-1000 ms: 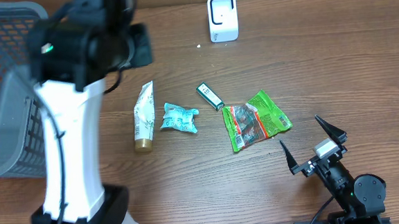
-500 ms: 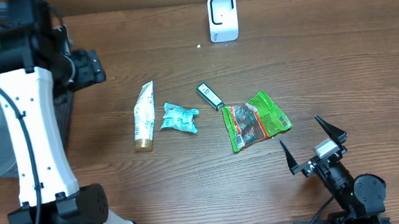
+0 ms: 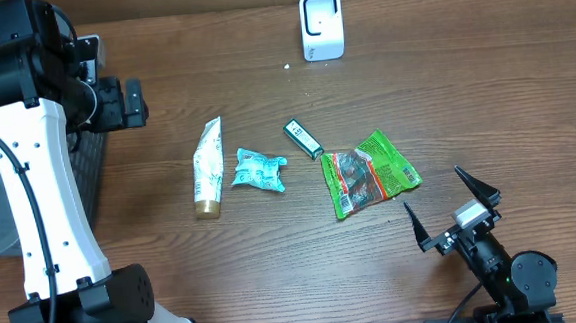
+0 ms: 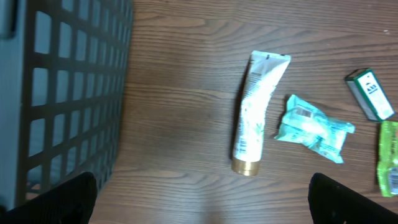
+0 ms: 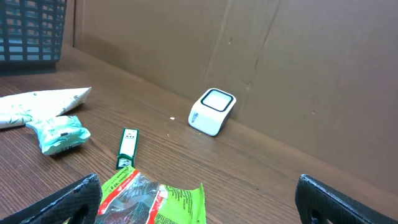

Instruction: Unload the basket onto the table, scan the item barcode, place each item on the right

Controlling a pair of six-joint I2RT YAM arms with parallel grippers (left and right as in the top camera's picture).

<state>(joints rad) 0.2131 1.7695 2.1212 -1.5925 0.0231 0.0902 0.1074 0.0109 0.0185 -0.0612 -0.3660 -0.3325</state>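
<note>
Lying in a loose row across the middle of the desk (image 3: 483,79), four items are seen: one white tube (image 3: 206,171) with a gold cap, one teal packet (image 3: 259,170) just beside it at its 3 o'clock, one small green box (image 3: 304,138), and one green snack bag (image 3: 369,174) nearest the right arm. None of the four is held or touched by an arm. One white scanner (image 3: 321,25) is stood at the desk's 12 o'clock, well apart from the items. One dark mesh basket (image 4: 62,93) is placed at the 9 o'clock edge. Two tools are counted. The left tool (image 4: 208,198) is held at about 10 o'clock, close to the basket wall, its fingers spread wide with nothing between them. The right tool (image 3: 448,209) is kept low at 5 o'clock, its fingers likewise spread wide and empty, with the snack bag near it.
</note>
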